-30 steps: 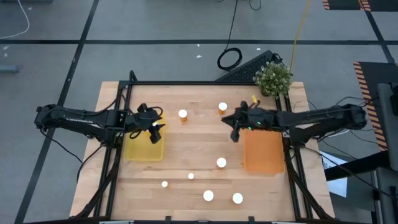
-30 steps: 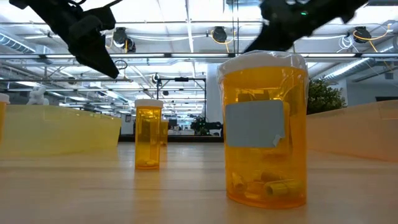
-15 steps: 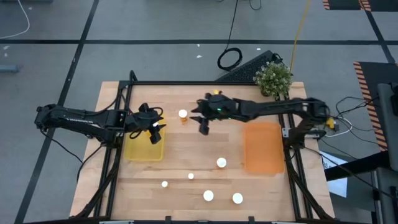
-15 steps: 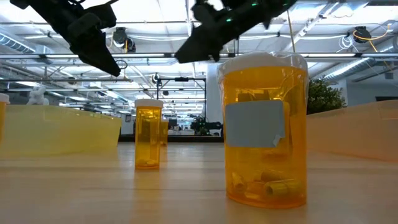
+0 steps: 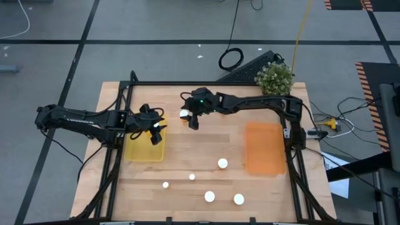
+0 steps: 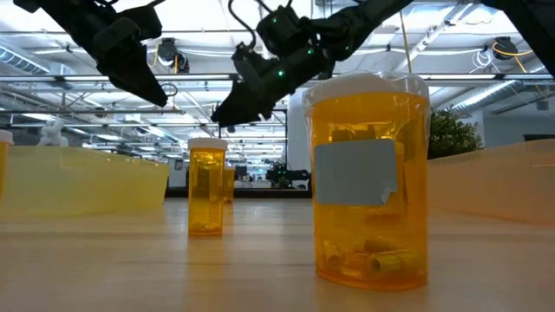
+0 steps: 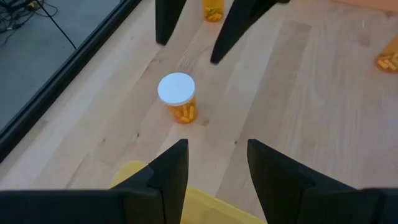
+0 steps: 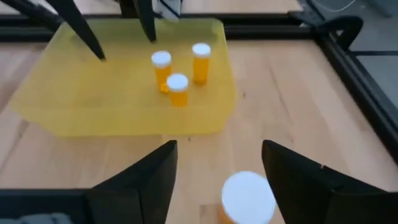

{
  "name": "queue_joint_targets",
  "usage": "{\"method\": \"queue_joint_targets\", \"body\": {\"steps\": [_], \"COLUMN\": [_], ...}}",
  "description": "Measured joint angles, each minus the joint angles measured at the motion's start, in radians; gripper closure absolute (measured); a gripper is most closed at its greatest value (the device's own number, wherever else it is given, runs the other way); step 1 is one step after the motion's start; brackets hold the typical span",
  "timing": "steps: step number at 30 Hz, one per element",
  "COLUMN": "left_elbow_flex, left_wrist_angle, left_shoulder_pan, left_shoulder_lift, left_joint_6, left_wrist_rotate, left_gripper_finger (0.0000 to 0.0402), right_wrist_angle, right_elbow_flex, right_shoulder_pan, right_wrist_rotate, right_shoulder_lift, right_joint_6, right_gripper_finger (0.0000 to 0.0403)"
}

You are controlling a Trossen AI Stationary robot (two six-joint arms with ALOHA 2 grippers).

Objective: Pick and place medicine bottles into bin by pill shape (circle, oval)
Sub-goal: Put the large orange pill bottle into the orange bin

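Near the far edge stands an amber medicine bottle [image 5: 184,115] with a white cap [image 7: 177,88], upright on its base beside the yellow bin [image 5: 145,149]. My right gripper [image 5: 192,122] hovers open just above and beside it; the cap [image 8: 247,196] shows low between its fingers without touching them. My left gripper [image 5: 157,134] hangs open over the yellow bin's far right corner. Three bottles [image 8: 178,87] stand inside that bin. Several more bottles [image 5: 222,164] stand on the table's near half.
The orange bin [image 5: 265,147] lies at the right. A potted plant [image 5: 274,78] stands at the far right corner. A black frame [image 5: 206,84] rims the table. In the low view a big bottle [image 6: 368,182] stands close to the camera, and a smaller one [image 6: 206,186] farther back.
My right gripper has swung from beside the orange bin toward the table's left edge, opening while above the table, and now sits at the bottle beside the yellow bin. No bottle has moved.
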Motion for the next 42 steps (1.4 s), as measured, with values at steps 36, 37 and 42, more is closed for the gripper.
{"method": "queue_joint_targets", "body": {"steps": [36,37,42], "left_elbow_flex": [-0.001,-0.001,-0.001], "left_wrist_angle": [0.005,0.005,0.005], "left_shoulder_pan": [-0.009,-0.009,-0.009], "left_shoulder_lift": [0.0,0.0,0.0], "left_joint_6": [-0.017,-0.017,-0.009], "left_wrist_rotate": [0.009,0.009,0.01], "left_gripper_finger": [0.0234,0.0233,0.0234], "right_wrist_angle": [0.14,0.15,0.196], "right_elbow_flex": [0.008,0.008,0.008], "right_shoulder_pan": [-0.019,-0.02,-0.021], "right_wrist_rotate": [0.098,0.098,0.098], "right_shoulder_lift": [0.162,0.162,0.161], "right_joint_6": [0.03,0.033,0.03], "right_gripper_finger": [0.011,0.011,0.011]}}
